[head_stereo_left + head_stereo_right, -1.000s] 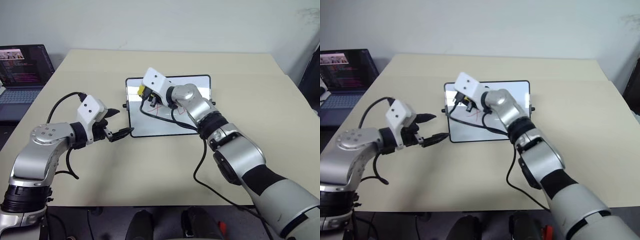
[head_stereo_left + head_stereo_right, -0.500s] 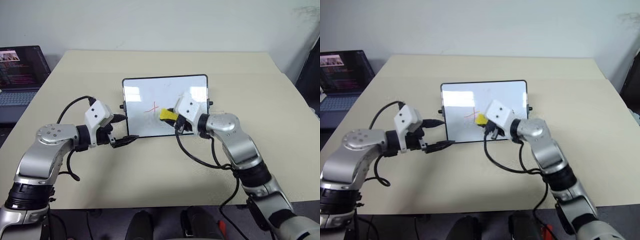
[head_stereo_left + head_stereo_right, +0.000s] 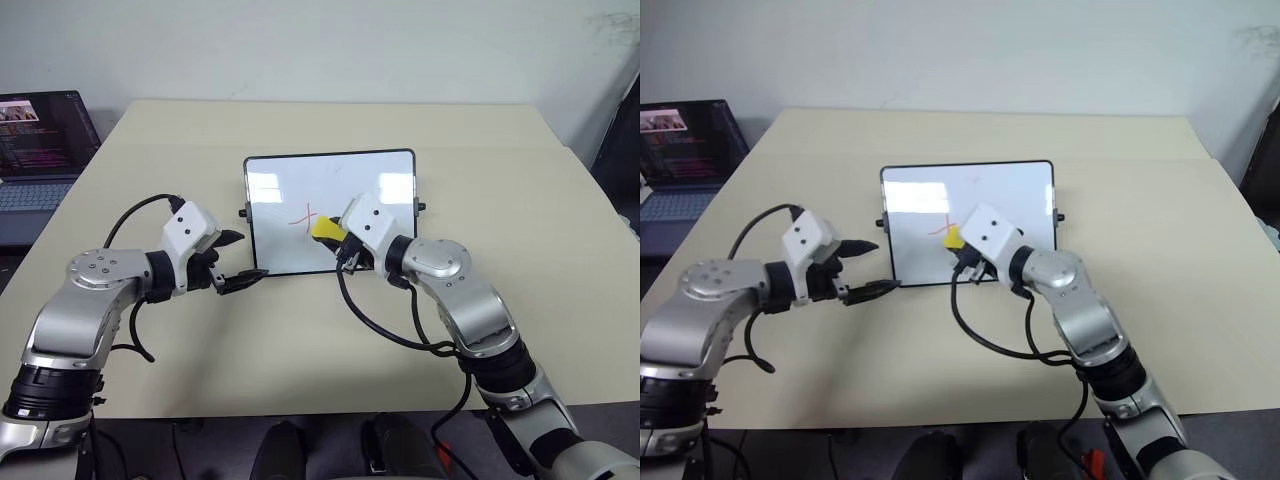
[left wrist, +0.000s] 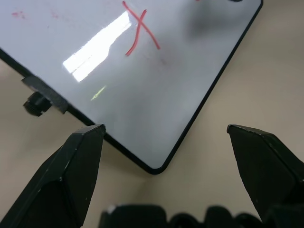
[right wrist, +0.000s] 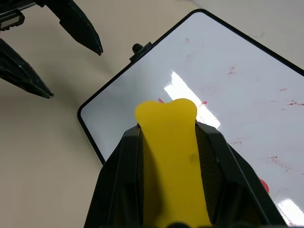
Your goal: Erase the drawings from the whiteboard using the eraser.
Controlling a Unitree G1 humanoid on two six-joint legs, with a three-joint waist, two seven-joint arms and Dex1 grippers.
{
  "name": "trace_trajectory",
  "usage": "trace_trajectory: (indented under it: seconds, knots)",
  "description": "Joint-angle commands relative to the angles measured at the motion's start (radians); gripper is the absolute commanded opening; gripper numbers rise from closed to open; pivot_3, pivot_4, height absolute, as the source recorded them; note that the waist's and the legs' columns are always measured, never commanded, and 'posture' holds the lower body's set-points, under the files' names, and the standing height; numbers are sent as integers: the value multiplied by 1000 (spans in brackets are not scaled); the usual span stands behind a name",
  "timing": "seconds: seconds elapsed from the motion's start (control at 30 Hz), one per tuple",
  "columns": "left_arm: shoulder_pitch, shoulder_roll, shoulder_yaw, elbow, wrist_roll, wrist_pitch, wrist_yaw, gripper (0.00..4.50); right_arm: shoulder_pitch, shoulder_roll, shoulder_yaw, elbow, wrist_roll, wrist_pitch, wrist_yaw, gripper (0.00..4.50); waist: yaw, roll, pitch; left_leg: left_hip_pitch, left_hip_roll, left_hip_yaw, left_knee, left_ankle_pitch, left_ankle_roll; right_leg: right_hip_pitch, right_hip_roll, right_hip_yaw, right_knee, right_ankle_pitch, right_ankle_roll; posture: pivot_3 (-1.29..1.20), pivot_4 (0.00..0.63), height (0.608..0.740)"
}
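The whiteboard [image 3: 280, 225] lies flat at mid-table, with a black frame and a small knob on each side. A red cross [image 3: 306, 216] of the drawings is left of the board's middle, also clear in the left wrist view [image 4: 141, 29]. Faint red smudges and a red mark [image 5: 263, 186] dot the surface. My right gripper [image 3: 337, 236] is shut on the yellow eraser [image 3: 326, 229], which sticks out past its fingers [image 5: 168, 142] just right of the cross. Whether it touches the board I cannot tell. My left gripper [image 3: 252, 254] hangs open at the board's near left corner [image 4: 154, 167], holding nothing.
An open laptop [image 3: 40, 140] sits off the table's far left edge. Black cables loop from both wrists over the beige table [image 3: 300, 340]. The right side of the table beyond the board is bare.
My right gripper has drawn back from the board's far left part towards its near edge, eraser still in it. The red cross, covered before, now shows. The left gripper has stayed put.
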Motion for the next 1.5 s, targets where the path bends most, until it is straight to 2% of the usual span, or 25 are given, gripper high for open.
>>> trace_trajectory:
  seconds: [0.03,0.33,0.6,0.8,1.07,1.4,1.5]
  knots:
    - [7,22,37,-11,1,-6,2,4500,-47,4,21,35,-28,-74,-36,1174,-1,0,0,0,0,0,0,0,0,0,0,0,0,0,0,0,150,740]
    - [41,41,39,-14,12,-14,2,4500,-193,40,66,383,-124,-354,-144,1174,-1,0,0,0,0,1,0,0,0,0,0,1,0,0,0,0,150,740]
    - [48,44,35,-30,14,-14,-4,4500,-298,101,60,616,-146,-416,-159,1174,0,0,0,0,1,1,0,0,0,0,0,1,0,0,0,0,150,740]
    - [38,40,31,-32,12,-10,-3,4500,-267,87,107,646,-157,-380,-45,1174,0,0,0,0,1,1,0,0,0,0,-1,1,0,0,0,0,150,740]
    - [39,44,35,-30,5,-11,-15,4500,-295,76,62,669,-198,-436,-141,1174,0,0,0,1,1,0,0,0,0,0,-1,0,2,0,0,0,150,740]
    - [26,28,26,-25,1,-10,-22,4500,-222,37,96,595,-152,-308,52,1174,1,-1,0,1,1,-1,1,0,0,1,-1,0,2,0,0,0,150,740]
    - [17,23,23,-15,1,-11,-25,4500,-231,52,65,585,-156,-318,2,1174,1,-1,0,1,1,0,1,0,0,1,-1,0,2,0,0,0,150,740]
